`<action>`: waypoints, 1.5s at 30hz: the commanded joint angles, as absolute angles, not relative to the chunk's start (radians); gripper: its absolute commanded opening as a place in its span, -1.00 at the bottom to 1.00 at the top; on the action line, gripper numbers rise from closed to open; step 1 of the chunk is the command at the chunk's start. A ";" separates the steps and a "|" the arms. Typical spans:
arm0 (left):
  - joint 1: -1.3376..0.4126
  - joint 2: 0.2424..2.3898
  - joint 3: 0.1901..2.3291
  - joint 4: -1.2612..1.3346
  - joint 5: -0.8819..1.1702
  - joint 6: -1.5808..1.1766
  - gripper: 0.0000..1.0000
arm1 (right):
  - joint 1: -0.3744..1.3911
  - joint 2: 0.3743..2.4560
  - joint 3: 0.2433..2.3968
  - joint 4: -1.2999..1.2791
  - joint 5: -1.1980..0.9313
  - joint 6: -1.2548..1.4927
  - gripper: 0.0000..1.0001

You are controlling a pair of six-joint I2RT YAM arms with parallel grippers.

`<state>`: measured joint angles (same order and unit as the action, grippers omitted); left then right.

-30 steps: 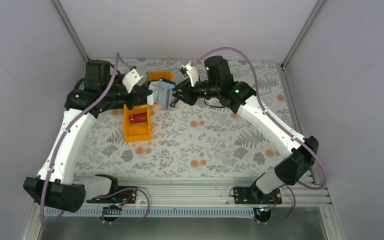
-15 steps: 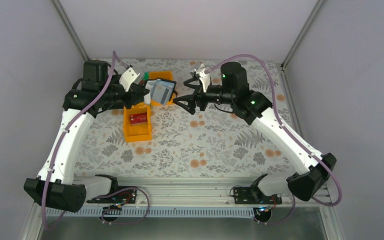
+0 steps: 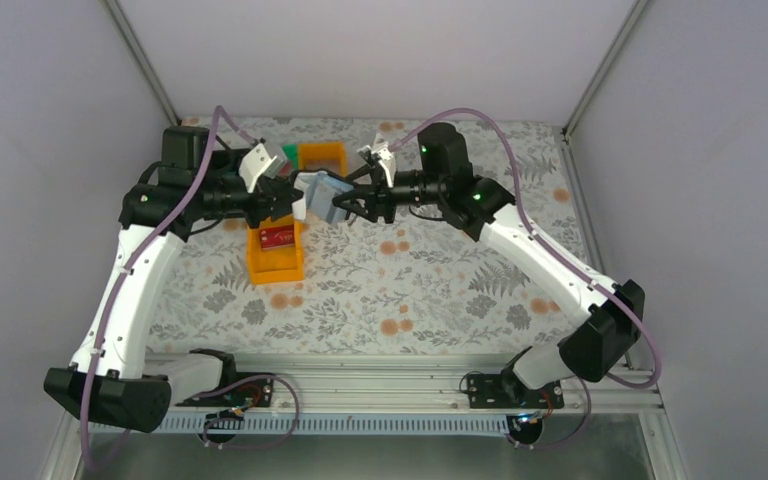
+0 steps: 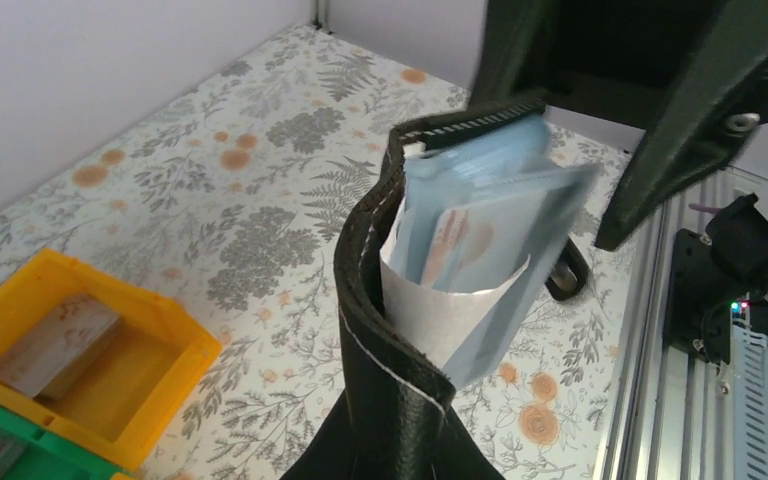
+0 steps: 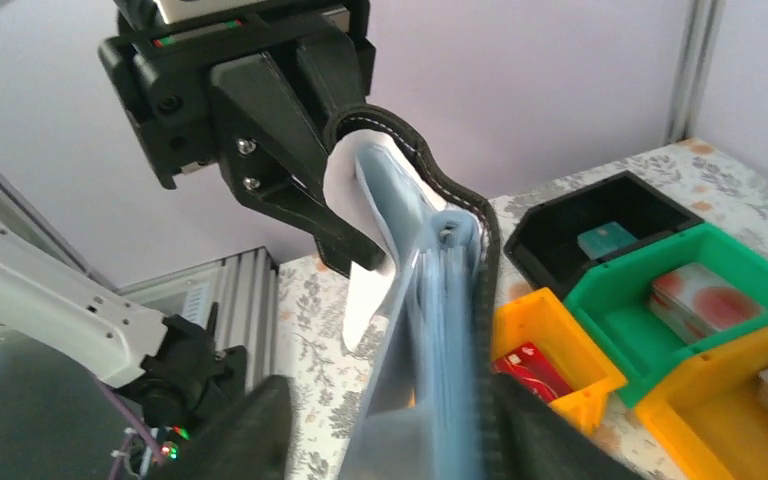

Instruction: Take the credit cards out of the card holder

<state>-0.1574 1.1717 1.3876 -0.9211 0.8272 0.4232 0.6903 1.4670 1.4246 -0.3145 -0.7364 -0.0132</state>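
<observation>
My left gripper (image 3: 298,200) is shut on the card holder (image 3: 320,192) and holds it in the air above the trays. The holder (image 4: 380,330) is black outside and pale blue inside, bent partly open. A whitish card with red (image 4: 450,240) sits in its pockets. My right gripper (image 3: 346,207) has come up to the holder's free edge. In the right wrist view its jaws stand apart on either side of the blurred holder (image 5: 430,330), without pressing on it.
Below the holder stands an orange tray (image 3: 276,262) with a red card (image 5: 535,365). Behind it are a black tray (image 5: 560,225) with a teal card, a green tray (image 5: 750,265) with a whitish-red card and a second orange tray (image 3: 322,155) with a grey card.
My right gripper let go and opened, drew back to the right, then came in again around the holder's edge. The left gripper shifted a little and stayed shut on the holder.
</observation>
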 commanded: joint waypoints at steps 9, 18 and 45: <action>-0.091 1.169 1.429 -0.952 1.016 0.462 -0.95 | 0.701 1.460 1.406 -0.331 -0.739 -0.023 -0.92; -0.055 1.170 1.389 -0.877 0.725 0.399 0.77 | 0.703 1.495 1.527 -0.501 -0.340 0.154 -0.92; -0.227 1.213 1.296 -0.665 0.186 0.448 1.00 | 0.828 1.508 1.594 -0.551 -0.527 0.054 -0.92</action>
